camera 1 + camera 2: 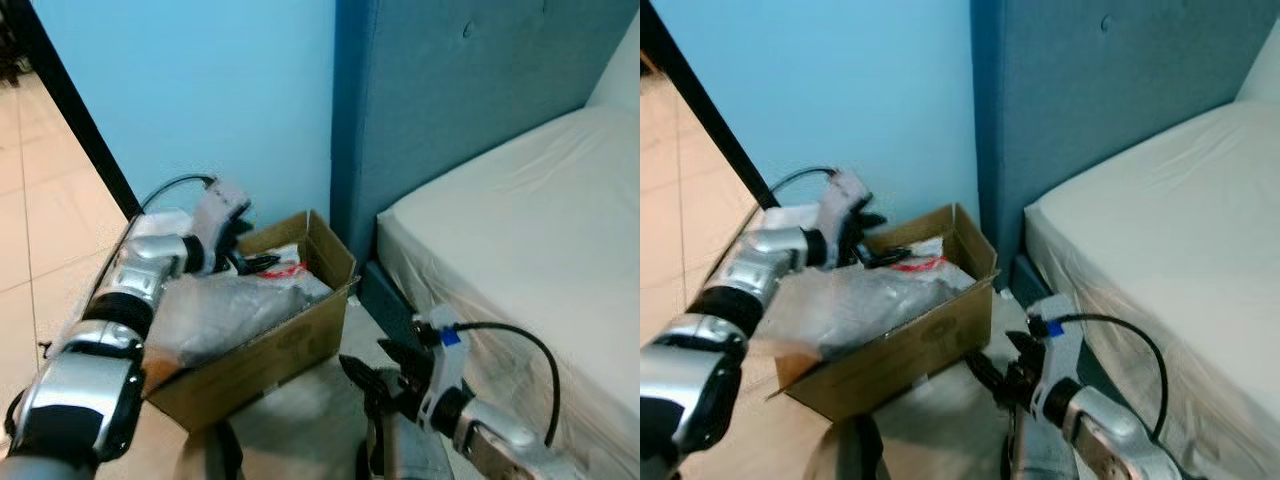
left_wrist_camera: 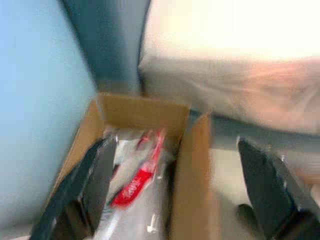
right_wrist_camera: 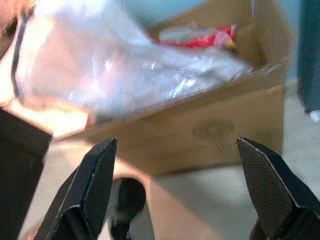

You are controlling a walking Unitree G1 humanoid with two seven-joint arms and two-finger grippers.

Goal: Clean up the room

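We are holding our left gripper [image 1: 262,263], fingers wide, over the cardboard box [image 1: 290,345] mid-frame; our right gripper [image 1: 383,372], also wide, is hanging lower right beside it.

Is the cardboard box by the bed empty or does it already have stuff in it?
Not empty. The cardboard box holds crumpled clear plastic and a red-and-white wrapper, with the left gripper open over it.

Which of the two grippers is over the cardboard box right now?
The left gripper: it hangs open above the cardboard box, over the clear plastic and red wrapper. The right gripper is open too, held above the floor outside the box.
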